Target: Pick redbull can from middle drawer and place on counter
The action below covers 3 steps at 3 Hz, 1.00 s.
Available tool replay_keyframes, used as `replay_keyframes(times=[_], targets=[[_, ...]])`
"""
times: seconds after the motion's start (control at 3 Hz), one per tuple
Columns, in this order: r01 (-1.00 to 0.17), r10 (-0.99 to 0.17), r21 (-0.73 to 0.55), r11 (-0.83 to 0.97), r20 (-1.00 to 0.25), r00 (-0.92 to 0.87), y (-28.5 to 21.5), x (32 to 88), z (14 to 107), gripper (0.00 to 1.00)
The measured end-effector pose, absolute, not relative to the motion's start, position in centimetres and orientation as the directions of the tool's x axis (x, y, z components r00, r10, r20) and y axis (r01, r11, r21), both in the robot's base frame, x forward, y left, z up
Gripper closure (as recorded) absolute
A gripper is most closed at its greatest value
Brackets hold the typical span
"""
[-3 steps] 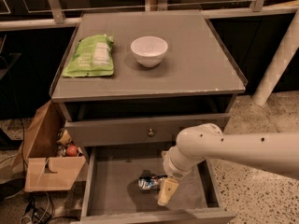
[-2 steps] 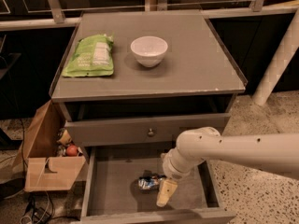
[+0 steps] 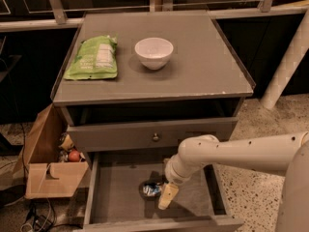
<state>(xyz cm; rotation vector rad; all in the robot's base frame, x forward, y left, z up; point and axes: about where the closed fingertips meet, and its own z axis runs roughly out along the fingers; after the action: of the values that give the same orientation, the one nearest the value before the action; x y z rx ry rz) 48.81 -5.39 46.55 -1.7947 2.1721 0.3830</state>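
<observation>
The redbull can (image 3: 150,189) lies on its side on the floor of the open middle drawer (image 3: 116,192), near the drawer's centre. My gripper (image 3: 163,199) reaches down into the drawer from the right, just to the right of the can and close against it. The cream arm (image 3: 227,153) crosses over the drawer's right side. The counter (image 3: 198,76) is the grey top of the cabinet above.
A white bowl (image 3: 153,52) and a green snack bag (image 3: 92,58) sit on the counter. A shut drawer front with a round knob (image 3: 155,137) overhangs the open drawer. A cardboard box (image 3: 46,173) stands to the left, a white pole (image 3: 285,66) to the right.
My gripper has shifted slightly left, closer to the can. The can has not moved.
</observation>
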Motion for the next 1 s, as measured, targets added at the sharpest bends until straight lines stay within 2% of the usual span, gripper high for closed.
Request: replay_keyframes(times=[1.0], targets=[[-0.98,-0.895,-0.007,0.199,-0.409,-0.179,-4.7,50.1,42.0,0.0]])
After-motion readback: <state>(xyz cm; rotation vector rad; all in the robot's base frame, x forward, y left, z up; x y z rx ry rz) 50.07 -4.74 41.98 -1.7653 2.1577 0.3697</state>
